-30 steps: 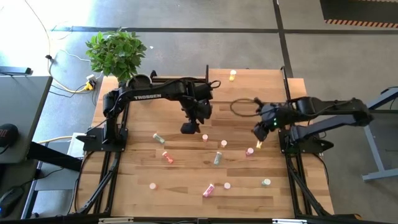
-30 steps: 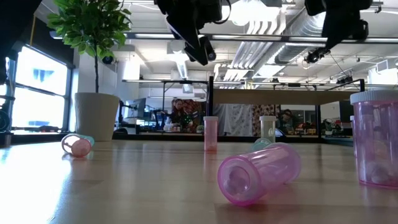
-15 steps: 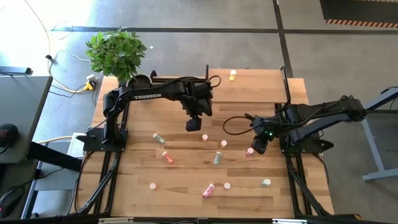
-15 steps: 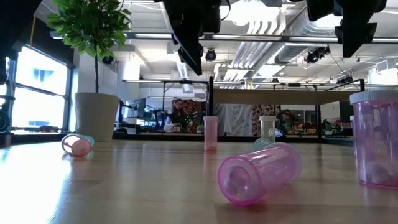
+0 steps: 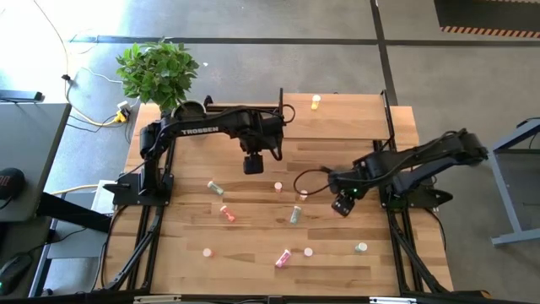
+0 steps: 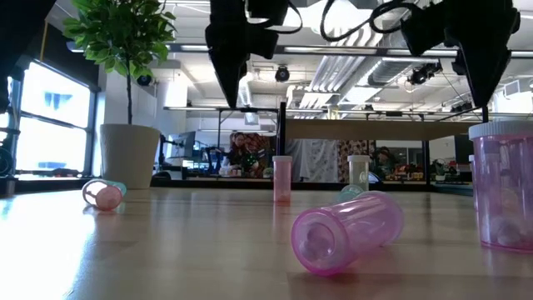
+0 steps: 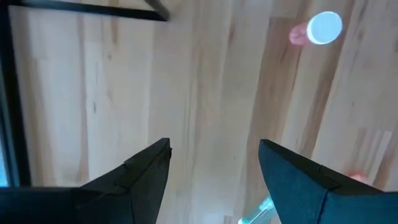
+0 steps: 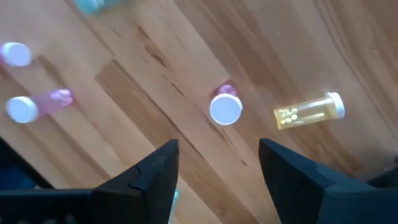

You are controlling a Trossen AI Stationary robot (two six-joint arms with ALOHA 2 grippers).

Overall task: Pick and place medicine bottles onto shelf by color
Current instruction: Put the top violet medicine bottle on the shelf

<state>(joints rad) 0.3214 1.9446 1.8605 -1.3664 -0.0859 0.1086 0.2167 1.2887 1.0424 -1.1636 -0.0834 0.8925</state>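
Toward the right side of the striped wooden table (image 5: 186, 228), the right hand (image 5: 342, 205) hangs low over the boards with its two dark fingers spread wide and nothing between them. In the right wrist view a small pink bottle with a white cap (image 8: 225, 109) sits almost in line with the gap between those fingers. Its round cap faces the camera, so it stands upright with its long axis pointing up at the hand. A clear yellow bottle with a white cap (image 8: 309, 112) lies on its side just beside the pink one, apart from it, with its length flat along the boards.

The next move, as I judge it, turns on that line-up: the right hand is far nearer these two than the other arm is. A straight drop with the fingers on either side of the cap should catch the pink one. The risk is a finger clipping the yellow neighbour.

The left hand (image 5: 253, 163) waits above the middle of the table, also spread open and empty, near the front edge of the light-wood raised shelf (image 5: 354, 114). One yellow bottle (image 5: 315, 102) already stands on that shelf; the other bottles lie scattered on the table.
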